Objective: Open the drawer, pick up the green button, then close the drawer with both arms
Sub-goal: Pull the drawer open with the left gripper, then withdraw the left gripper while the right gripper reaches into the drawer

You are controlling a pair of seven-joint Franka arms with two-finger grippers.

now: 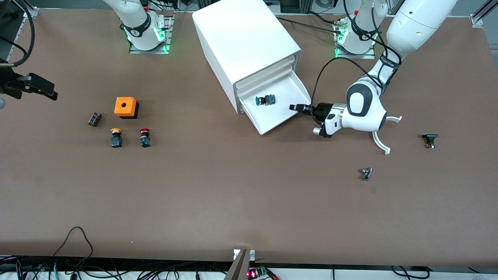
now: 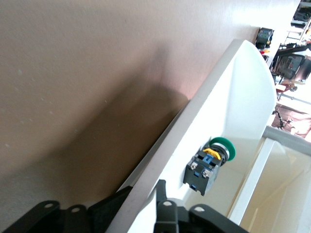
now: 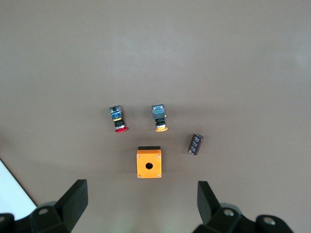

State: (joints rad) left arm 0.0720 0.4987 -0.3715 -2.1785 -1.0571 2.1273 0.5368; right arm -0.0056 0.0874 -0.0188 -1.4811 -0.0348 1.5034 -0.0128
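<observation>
The white cabinet has its lowest drawer pulled out. The green-capped button lies on its side in the drawer, close to the cabinet's front. In the left wrist view the button lies clear of the drawer's walls. My left gripper is at the drawer's front panel, near its end on the left arm's side; in the left wrist view the gripper has one finger outside and one inside the panel, closed on it. My right gripper hangs open and empty high over the right arm's end of the table, fingers wide apart in its wrist view.
An orange box with a round hole, a yellow-capped button, a red-capped button and a dark cylinder sit toward the right arm's end. A small metal part and a black part lie toward the left arm's end.
</observation>
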